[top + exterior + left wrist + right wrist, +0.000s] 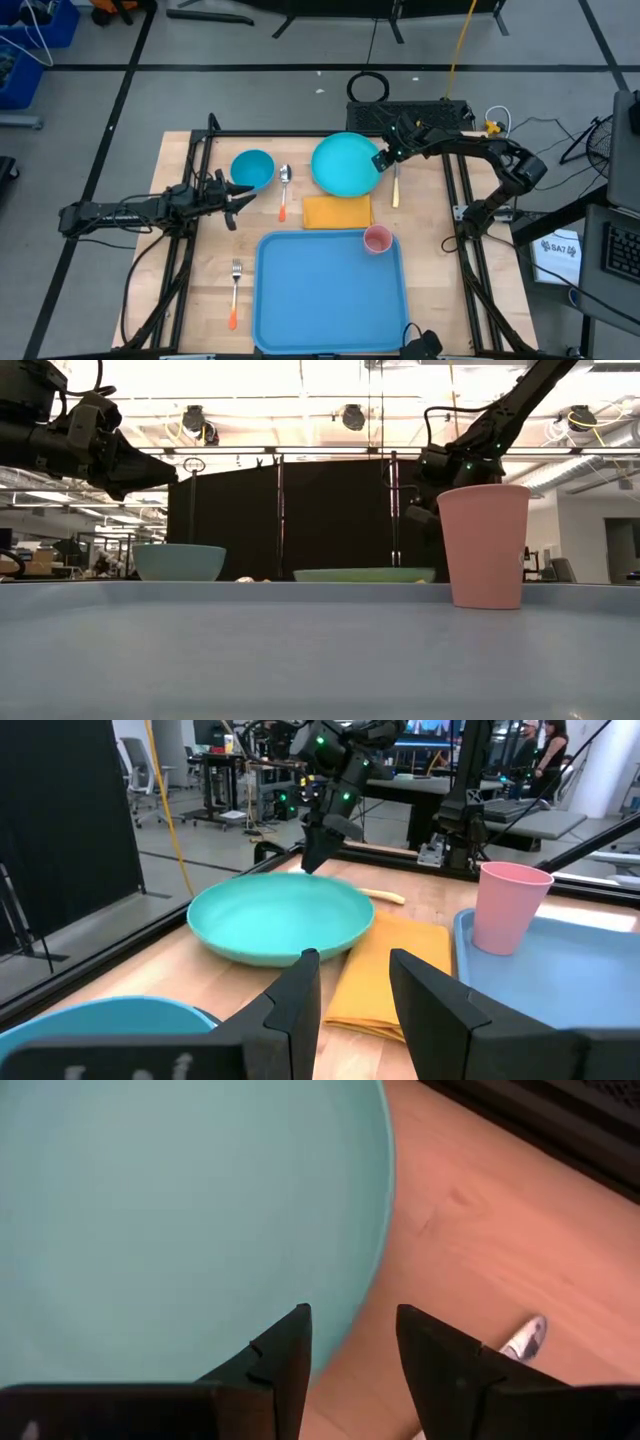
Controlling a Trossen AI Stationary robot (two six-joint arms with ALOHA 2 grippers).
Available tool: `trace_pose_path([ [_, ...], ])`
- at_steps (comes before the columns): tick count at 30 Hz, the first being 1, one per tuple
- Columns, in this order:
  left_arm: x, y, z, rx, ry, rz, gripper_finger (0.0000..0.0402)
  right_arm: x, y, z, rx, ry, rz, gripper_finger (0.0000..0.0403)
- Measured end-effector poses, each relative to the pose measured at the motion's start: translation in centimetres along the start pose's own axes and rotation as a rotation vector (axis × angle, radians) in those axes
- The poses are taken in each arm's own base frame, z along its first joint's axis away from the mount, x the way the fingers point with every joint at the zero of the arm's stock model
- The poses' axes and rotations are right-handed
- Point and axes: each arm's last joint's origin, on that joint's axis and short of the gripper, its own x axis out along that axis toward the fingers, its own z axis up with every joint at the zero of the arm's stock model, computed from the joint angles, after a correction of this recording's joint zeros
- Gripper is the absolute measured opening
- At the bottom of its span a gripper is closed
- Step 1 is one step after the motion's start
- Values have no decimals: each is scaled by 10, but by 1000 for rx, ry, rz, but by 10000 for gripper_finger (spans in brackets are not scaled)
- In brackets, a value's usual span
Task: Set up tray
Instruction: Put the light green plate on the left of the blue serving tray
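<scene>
The large blue tray (330, 295) lies at the table's near edge. A pink cup (377, 240) stands upright in its far right corner. A turquoise plate (345, 163) lies beyond an orange-yellow napkin (337, 211). My right gripper (383, 158) is open above the plate's right rim (378, 1240). One finger is over the plate and one over the bare wood, and it stands clear of the plate in the low view (425, 485). My left gripper (240, 197) is open and empty beside a blue bowl (252, 168), pointing toward the plate (280, 918).
A spoon with an orange handle (284, 190) lies between the bowl and the plate. A fork with an orange handle (235, 292) lies left of the tray. A pale-handled utensil (396, 185) lies right of the plate. Dark frame rails run along both table sides.
</scene>
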Motion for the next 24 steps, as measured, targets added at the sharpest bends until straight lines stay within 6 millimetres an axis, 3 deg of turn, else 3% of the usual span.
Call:
trace_pose_path([
  [24,0,0,0,7,-1,-1,127,12,3,0,11,4,10,139],
])
